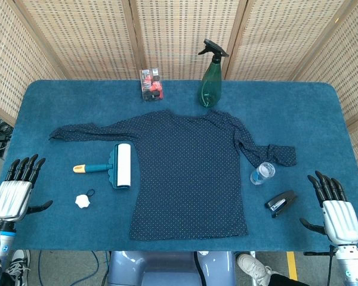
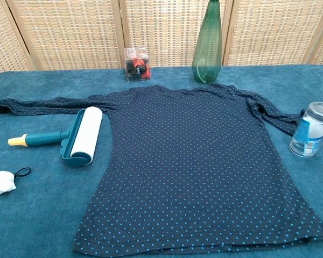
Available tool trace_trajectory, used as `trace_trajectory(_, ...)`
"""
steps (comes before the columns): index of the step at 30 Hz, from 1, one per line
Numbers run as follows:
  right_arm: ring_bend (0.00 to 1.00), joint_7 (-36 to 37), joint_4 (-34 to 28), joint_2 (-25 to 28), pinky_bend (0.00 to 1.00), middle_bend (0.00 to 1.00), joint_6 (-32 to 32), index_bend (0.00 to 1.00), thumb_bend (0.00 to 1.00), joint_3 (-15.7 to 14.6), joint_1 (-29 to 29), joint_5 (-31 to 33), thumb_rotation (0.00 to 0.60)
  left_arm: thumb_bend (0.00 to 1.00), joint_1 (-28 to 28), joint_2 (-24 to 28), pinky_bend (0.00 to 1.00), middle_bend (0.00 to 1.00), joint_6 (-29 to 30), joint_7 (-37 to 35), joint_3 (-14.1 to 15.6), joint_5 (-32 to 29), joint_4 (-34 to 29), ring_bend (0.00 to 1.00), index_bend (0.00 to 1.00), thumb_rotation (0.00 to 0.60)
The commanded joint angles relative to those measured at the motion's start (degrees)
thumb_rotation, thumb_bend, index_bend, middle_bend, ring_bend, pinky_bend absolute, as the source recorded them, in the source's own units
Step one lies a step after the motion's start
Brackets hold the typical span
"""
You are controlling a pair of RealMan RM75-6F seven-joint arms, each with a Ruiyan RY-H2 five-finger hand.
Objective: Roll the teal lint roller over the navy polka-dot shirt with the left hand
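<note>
The teal lint roller with white sticky drum and yellow-tipped handle [image 1: 110, 167] is seen lying flat on the blue carpeted table [image 1: 322, 113], just beside the left edge of the navy polka-dot long-sleeved shirt [image 1: 191, 179], its drum touching or nearly touching the shirt's body below the left sleeve. Its handle axis runs left-right, with the yellow end pointed left, toward the left hand [image 1: 15, 190], which is parked at the near-left corner, fingers apart and nothing held. The right hand [image 1: 334, 208] is likewise held open and empty at the near-right corner, well apart from the roller, so the left hand is judged the nearer, with a reach far and right to the handle called for.
</note>
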Motion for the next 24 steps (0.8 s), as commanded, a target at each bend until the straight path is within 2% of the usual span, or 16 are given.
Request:
trace_trajectory(1,0.0,0.0,0.0,0.0,0.0,0.0,0.1,0.0,0.04,0.0,0.0,-0.1,0.6,0.0,0.0,0.0,0.0,0.0,0.1,0.0,0.0,0.0,0.0,0.0,0.0,0.6)
trace_trajectory(24,0.0,0.1,-0.2,0.2,0.0,0.0,0.3,0.0,0.04,-0.2,-0.1,-0.5,0.6,0.0,-0.1,-0.1,0.0,0.0,-0.2,0.5,0.1,-0.1,-0.2,0.0,0.0,0.6)
